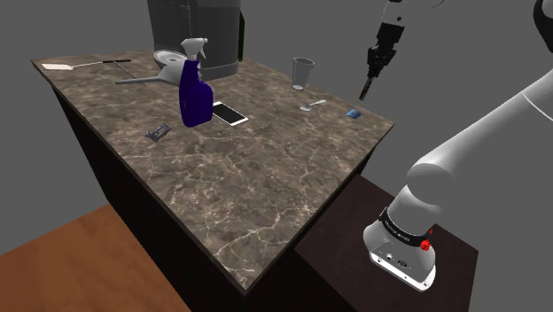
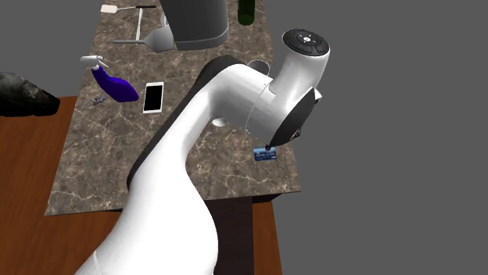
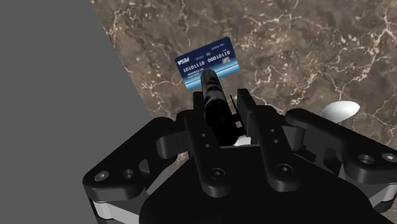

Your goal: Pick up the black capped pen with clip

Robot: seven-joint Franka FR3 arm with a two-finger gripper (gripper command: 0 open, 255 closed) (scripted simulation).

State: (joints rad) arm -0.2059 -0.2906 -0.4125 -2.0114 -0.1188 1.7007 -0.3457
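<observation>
The black capped pen (image 1: 367, 86) hangs well above the counter's far corner in the shoulder view, its lower end pointing down and clear of the surface. My black gripper (image 1: 377, 62) is shut on its upper part. In the wrist view the pen (image 3: 212, 94) sticks out from between the fingers (image 3: 202, 130) of the gripper (image 3: 222, 107), pointing toward a blue bank card (image 3: 208, 62) on the marble below. The pen's rear part is hidden inside the hand.
On the dark marble counter (image 1: 248, 177) lie the blue card (image 1: 353, 113), a white spoon (image 1: 312, 105), a glass cup (image 1: 302, 73), a phone (image 1: 229, 113) and a purple spray bottle (image 1: 193, 89). A grey appliance (image 1: 195, 31) stands at the back. The counter edge runs close beside the card.
</observation>
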